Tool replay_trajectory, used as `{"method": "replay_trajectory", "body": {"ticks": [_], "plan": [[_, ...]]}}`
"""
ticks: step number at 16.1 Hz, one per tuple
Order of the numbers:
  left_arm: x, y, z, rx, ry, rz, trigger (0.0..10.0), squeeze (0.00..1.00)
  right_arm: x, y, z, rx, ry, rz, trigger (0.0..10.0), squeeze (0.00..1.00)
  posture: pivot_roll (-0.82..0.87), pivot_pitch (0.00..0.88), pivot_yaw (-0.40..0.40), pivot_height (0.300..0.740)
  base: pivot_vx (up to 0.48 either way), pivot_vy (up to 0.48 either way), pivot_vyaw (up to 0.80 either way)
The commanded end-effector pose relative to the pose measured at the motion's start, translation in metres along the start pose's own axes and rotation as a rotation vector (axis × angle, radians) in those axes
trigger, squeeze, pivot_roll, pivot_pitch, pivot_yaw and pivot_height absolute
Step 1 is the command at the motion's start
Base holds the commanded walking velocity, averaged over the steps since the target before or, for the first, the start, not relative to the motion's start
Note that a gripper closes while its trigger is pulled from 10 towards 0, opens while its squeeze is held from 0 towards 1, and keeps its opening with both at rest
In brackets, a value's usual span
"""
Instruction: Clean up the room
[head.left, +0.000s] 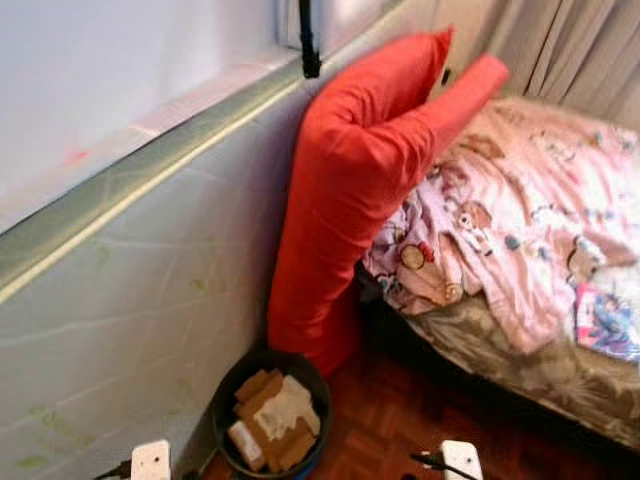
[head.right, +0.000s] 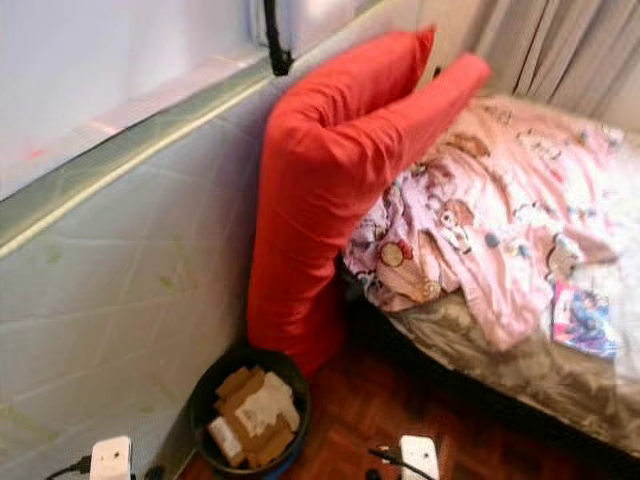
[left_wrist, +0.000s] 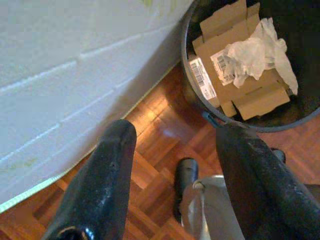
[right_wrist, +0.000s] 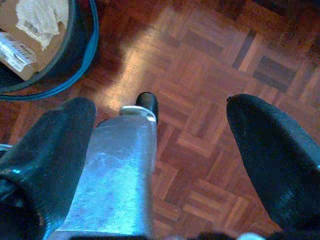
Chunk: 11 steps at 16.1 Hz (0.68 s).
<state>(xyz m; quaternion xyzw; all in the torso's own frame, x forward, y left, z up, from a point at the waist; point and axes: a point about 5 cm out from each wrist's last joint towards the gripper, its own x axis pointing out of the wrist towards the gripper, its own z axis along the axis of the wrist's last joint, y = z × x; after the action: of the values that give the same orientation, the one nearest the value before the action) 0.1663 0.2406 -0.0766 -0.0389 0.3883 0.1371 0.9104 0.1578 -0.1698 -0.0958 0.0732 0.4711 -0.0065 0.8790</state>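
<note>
1. A dark round bin (head.left: 268, 415) stands on the parquet floor (head.left: 400, 420), against the pale tiled wall (head.left: 130, 300). It holds cardboard pieces (left_wrist: 235, 75) and crumpled white paper (left_wrist: 257, 50).
2. The left gripper (left_wrist: 175, 170) hangs just beside the bin, fingers spread, empty.
3. The right gripper (right_wrist: 160, 150) hangs over bare floor nearby, fingers spread, empty.
4. A long red pillow (head.left: 350, 190) leans against the wall behind the bin, beside a bed with a pink blanket (head.left: 530, 210).

Floor (right_wrist: 210, 100): glossy wood parquet. Bin (left_wrist: 192, 95): dark smooth plastic, holding matt brown cardboard (left_wrist: 250, 95) and crumpled white paper (left_wrist: 255, 50). Red pillow (head.left: 350, 180): matt cloth. Bedspread (head.left: 530, 220): soft printed fabric
</note>
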Motion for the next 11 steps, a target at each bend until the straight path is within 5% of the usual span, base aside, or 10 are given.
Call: {"method": "replay_trajectory", "body": {"ticks": [1, 4, 11], "plan": [[-0.002, -0.003, -0.009, 0.007, 0.037, -0.003, 10.0, 0.0, -0.001, -0.004, 0.001, -0.003, -0.006, -0.013, 10.0, 0.0, 0.12, 0.114, -0.056, 0.74, 0.0, 0.0, 0.0], [-0.002, -0.009, -0.011, 0.003, 0.044, -0.009, 10.0, 0.0, 0.0, -0.001, -0.001, -0.009, -0.005, -0.014, 10.0, 0.0, 0.11, 0.123, -0.055, 0.74, 0.0, 0.0, 0.0], [-0.002, 0.0, -0.008, 0.023, 0.037, 0.001, 10.0, 0.0, -0.003, 0.014, -0.02, -0.013, 0.026, -0.002, 10.0, 0.0, 0.11, 0.122, -0.036, 0.74, 0.0, -0.262, 0.0]]}}
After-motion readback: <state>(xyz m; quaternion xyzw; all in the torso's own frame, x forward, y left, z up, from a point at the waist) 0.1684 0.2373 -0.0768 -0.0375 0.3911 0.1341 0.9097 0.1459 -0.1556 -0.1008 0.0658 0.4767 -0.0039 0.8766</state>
